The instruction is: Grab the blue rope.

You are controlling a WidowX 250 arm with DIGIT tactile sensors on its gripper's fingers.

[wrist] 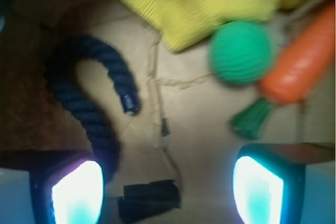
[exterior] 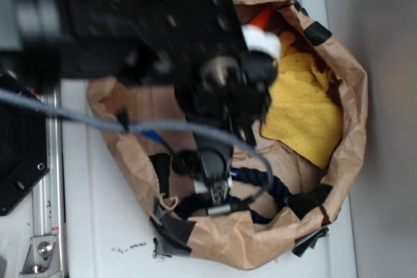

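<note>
A crumpled brown paper bag (exterior: 339, 161), patched with black tape, stands on a pale white tabletop (exterior: 91, 226) and serves as an open-topped bin; its papery floor fills the wrist view. On that floor lies the thick, dark navy twisted rope (wrist: 84, 103), bent in a hooked C-curve whose capped free end (wrist: 129, 103) points down toward the middle of the bag floor, while its other leg runs down to the lower left, ending by the left fingertip (wrist: 76, 192). The black robot gripper (wrist: 168, 190) hovers above with its two pale-padded fingers spread wide apart, holding nothing. So the rope sits off-centre, left of the gap between the fingers and ahead of it, with its near leg lying roughly along the line of approach rather than across it. My judgement is that the coming move needs a shift leftward before any descent. A yellow knitted cloth (wrist: 199, 3), a green ribbed ball (wrist: 241, 51) and an orange carrot toy (wrist: 302, 61) lie well apart to the upper right, clear of the rope.
</note>
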